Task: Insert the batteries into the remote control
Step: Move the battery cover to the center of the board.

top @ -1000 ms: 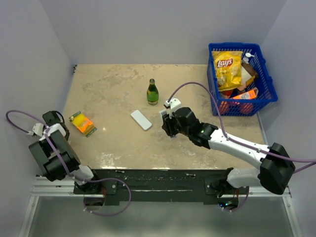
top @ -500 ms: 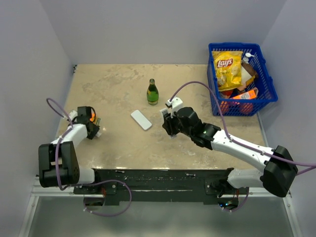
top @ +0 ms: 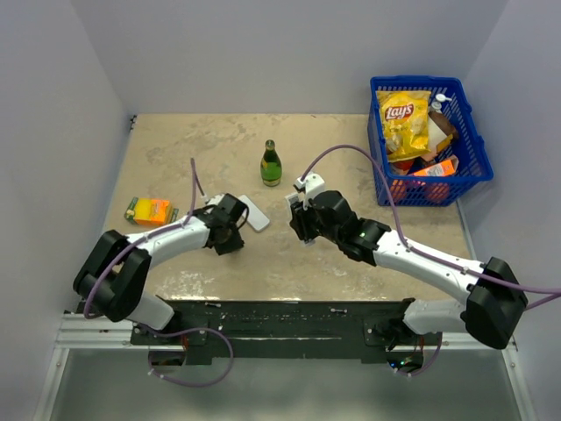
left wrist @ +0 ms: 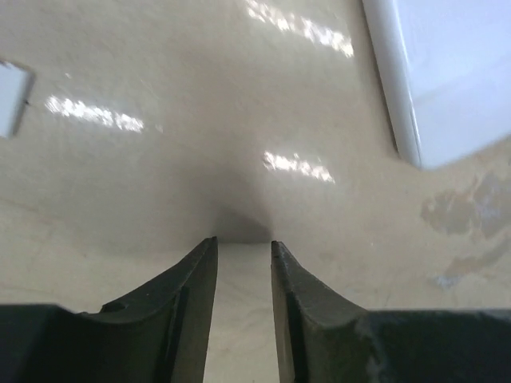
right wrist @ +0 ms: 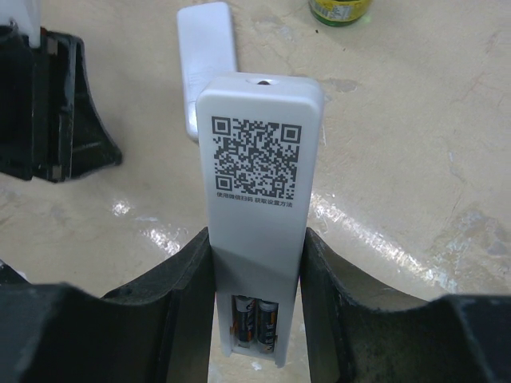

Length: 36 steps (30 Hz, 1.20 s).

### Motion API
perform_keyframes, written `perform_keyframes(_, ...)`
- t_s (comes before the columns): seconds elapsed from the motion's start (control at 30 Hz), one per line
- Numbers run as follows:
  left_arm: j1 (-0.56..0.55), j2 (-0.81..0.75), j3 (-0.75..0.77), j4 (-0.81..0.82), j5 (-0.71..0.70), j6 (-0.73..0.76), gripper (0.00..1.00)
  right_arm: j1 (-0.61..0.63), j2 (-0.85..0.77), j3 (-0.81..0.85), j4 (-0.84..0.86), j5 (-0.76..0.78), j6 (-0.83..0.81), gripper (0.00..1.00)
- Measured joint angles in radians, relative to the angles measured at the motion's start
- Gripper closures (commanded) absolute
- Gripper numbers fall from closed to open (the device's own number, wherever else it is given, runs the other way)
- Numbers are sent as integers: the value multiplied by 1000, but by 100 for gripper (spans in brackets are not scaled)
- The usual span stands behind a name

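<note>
Clamped remote (right wrist: 257, 152) in right claw (right wrist: 257, 239), batteries (right wrist: 255, 321) visible in its bay. Partly open left claw (left wrist: 243, 243) empty over glossy beige table (left wrist: 160, 175), white bar (left wrist: 455, 72) just ahead-right. Grey walls (top: 263, 53) around.

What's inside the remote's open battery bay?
Two batteries sit side by side in the remote. Only one end of each shows. The rest is covered by the remote's own white back.

You see only part of the batteries (right wrist: 255, 321); the shell of the remote control (right wrist: 257, 231) hides the rest. Right wrist view crops the green bottle (right wrist: 339, 8) at 12 o'clock; left wrist view cuts a white bar (left wrist: 455, 72) at 2 o'clock.
</note>
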Motion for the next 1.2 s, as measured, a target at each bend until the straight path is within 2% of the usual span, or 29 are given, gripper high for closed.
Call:
perform_keyframes(0.03,-36,4,10,-10,-2,-3,47,0,1,0,-3,5,0,100)
perform_keyframes(0.17,-72,-51,21,-95,-90,-37,27,0,1,0,-6,12,0,100)
perform_keyframes(0.23,-45,-93,32,-147,-152,-54,25,-1,1,0,-7,13,0,100)
perform_keyframes(0.37,101,-155,44,-186,-222,-77,20,-1,8,0,-7,12,0,100)
perform_keyframes(0.57,229,-135,44,-182,-248,-133,21,-1,18,0,-12,11,-1,100)
perform_keyframes(0.77,274,-31,44,-154,-229,-178,25,-1,18,0,-12,11,-1,100)
perform_keyframes(0.93,300,63,55,-131,-203,-195,33,-1,18,0,-12,11,-1,100)
perform_keyframes(1.2,305,100,93,-131,-197,-195,47,-1,18,0,-11,10,-1,100)
